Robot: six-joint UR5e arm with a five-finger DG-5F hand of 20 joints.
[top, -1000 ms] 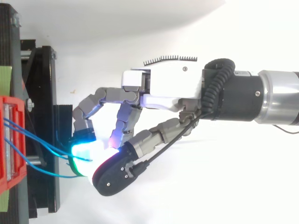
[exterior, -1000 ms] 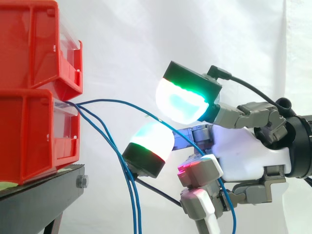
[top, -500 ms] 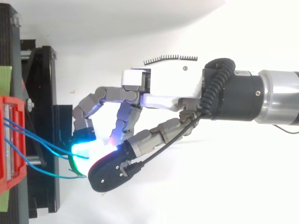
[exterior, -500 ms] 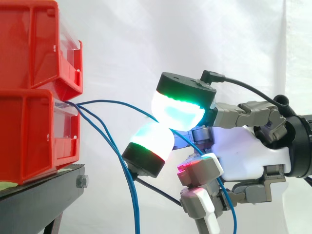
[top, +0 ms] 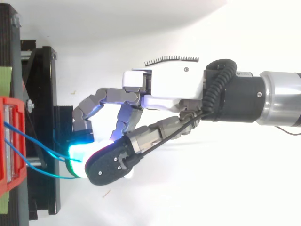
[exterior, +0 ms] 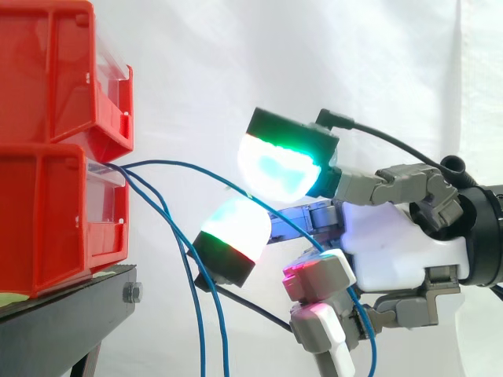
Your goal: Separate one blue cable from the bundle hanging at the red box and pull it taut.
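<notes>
- ok so, the lower red bin point(exterior: 55, 220) sits on the black stand point(exterior: 71, 314), with a second red bin point(exterior: 55, 71) stacked right on top of it and the white curtain point(exterior: 236, 63) behind.
- a bundle of thin blue cables comes out of the clear front lip of the lower red bin, at its top corner on the hand's side.
- one blue cable point(exterior: 189, 164) leaves that lip almost level, then curves away from the lower red bin and gently downward. it's a soft arc, not a straight tight line.
- the hand point(exterior: 393, 243) is off to the side of the lower red bin, away from its front and not touching it. its fingers are curled toward the bin.
- two of its glowing pads, an upper one point(exterior: 275, 165) and a lower one point(exterior: 234, 228), both white and cyan, the upper with a green edge, come together on that blue cable. looks like a pinch to me: the cable runs right between them and then drops down past the palm.
- the other blue cables point(exterior: 157, 203) slope down from the same lip and hang loose below the level of the lower red bin, between it and the hand.
- from above, the hand point(top: 164, 87) reaches toward the lower red bin point(top: 9, 141), with the pads well off its front edge, beyond the stand.
</notes>
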